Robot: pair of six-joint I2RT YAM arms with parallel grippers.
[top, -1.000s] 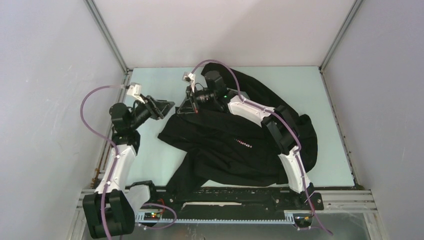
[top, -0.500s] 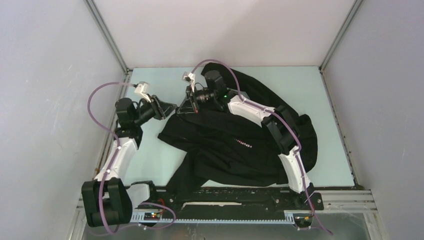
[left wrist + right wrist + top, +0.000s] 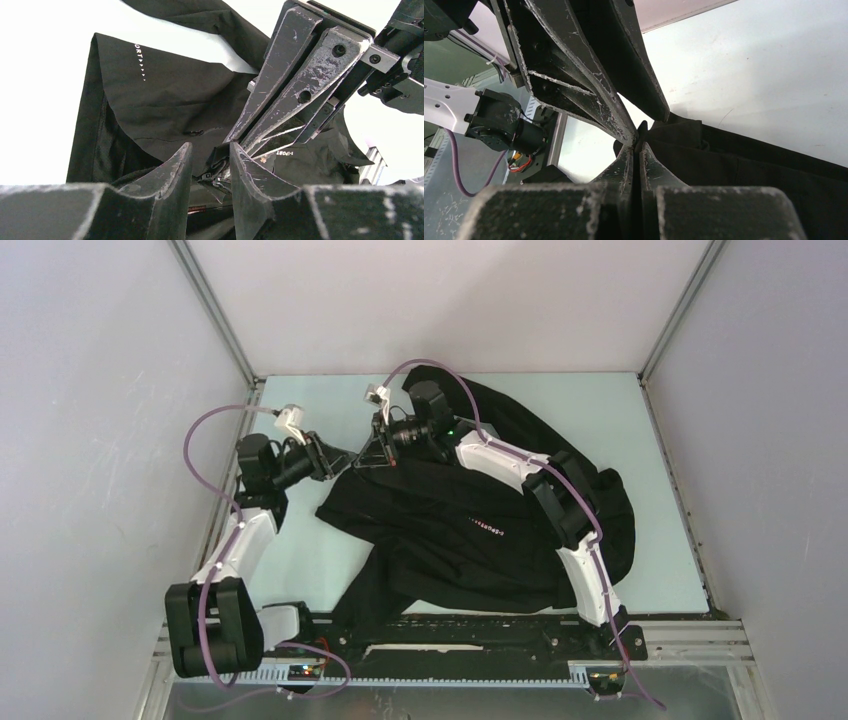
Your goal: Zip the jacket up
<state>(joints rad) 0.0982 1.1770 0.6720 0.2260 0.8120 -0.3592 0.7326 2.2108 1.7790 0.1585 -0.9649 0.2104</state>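
- Sprawling over the desk point(image 3: 660, 440), the jacket point(image 3: 480, 530) fills the frame's centre.
- Right gripper point(image 3: 372, 455), upper centre, is clamped on the jacket's edge, likely holding it taut.
- Left gripper point(image 3: 335, 462), partly open and empty, flanks the zip point(image 3: 218, 181).

The left arm's fingers point(image 3: 175, 172) have crept in to the bottom edge of the large black fabric jacket point(image 3: 450, 530).

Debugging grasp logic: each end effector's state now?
Left end effector: open, straddling the zipper of the large black fabric jacket.
Right end effector: shut on the jacket's edge.
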